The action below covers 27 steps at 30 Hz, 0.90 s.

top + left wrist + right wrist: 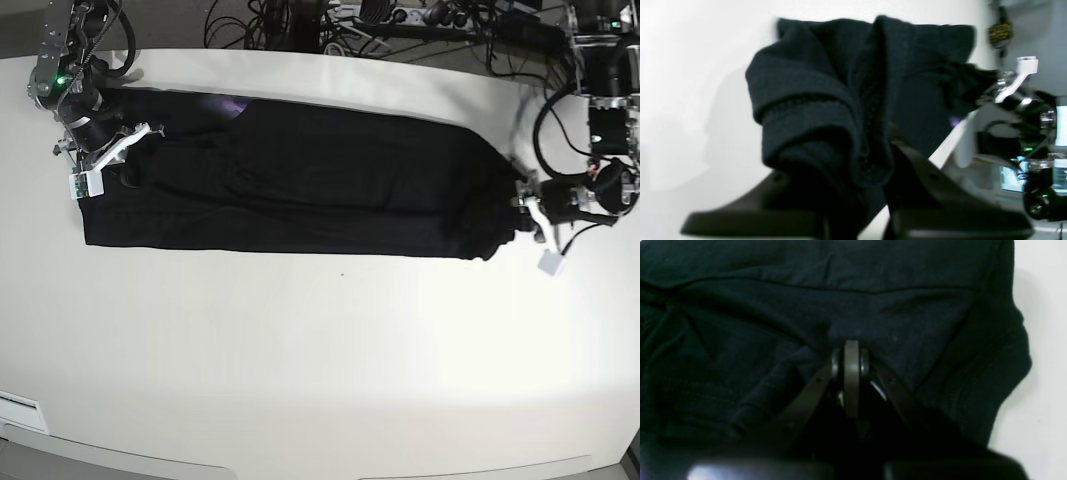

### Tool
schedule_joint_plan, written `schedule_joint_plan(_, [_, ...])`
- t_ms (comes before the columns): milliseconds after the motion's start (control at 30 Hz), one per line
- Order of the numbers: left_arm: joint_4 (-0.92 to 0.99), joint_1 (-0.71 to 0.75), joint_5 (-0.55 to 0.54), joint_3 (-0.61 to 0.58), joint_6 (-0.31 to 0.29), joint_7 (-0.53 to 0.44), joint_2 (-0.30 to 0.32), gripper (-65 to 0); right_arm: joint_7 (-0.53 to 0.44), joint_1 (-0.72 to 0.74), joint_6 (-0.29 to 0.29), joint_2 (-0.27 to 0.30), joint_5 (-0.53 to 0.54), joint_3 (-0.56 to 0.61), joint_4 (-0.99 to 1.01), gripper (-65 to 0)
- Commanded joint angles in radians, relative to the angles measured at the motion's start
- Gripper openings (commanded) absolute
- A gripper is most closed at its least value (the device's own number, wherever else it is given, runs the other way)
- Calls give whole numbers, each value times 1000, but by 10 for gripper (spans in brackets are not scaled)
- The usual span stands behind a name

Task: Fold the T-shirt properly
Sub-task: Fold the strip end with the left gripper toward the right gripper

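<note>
**Desk:** What do the jaws have?

**Photographer:** On the left gripper [857, 186], the jaws are nearly closed around a thick bunch of the T-shirt [300, 180], gathered folds and a stitched hem standing up between them. On the right gripper [851, 350], they are pressed fully together, tips down on the cloth near its hemmed edge; whether any fabric is pinched between them, I cannot tell.

**Desk:** And the T-shirt itself?

**Photographer:** It lies as a long black band across the far half of the white surface [320, 360], plain side up, with a sliver of purple showing at its far edge. In the base view the left gripper sits at the band's bunched right end, the right gripper at its left end, just inside the corner. Cables [380, 20] trail beyond the band, off the surface's far edge.

**Desk:** How will it handle?

**Photographer:** Soft and limp, by the look of it: it creases, sags and bunches wherever it is gripped, and looks light. It should drag flat rather than hold a shape. I would judge the hems and corners the best holds, where layers stack and the stitching gives the jaws something to bite.
</note>
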State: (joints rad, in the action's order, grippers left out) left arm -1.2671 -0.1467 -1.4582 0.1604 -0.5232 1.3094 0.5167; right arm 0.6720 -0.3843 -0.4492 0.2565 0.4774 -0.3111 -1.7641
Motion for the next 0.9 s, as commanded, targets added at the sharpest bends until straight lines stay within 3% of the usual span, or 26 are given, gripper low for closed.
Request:
schedule_joint_plan(0, [-29,-20,-25,22,4,6,-2,-650,47,-6,3,7,-21,-3,-1,-650])
schedule_joint_plan(300, [-229,-16,-25,55,6,58,-195,-650,47,-6,4,7,-21,-3,-1,-650])
schedule_joint_plan(500, [-230,14,-25,11,-47,60,-315,-650,47,-3,4,7,-21,-3,-1,-650])
schedule_joint_plan(700, [-230,22,-25,3,-142,41,-378,-650,60,-4,4,7,-21,-3,-1,-650])
schedule_joint_plan(867, [-230,22,-25,0,-158,32,-422,-650,70,-3,4,7,-20,-3,-1,-650])
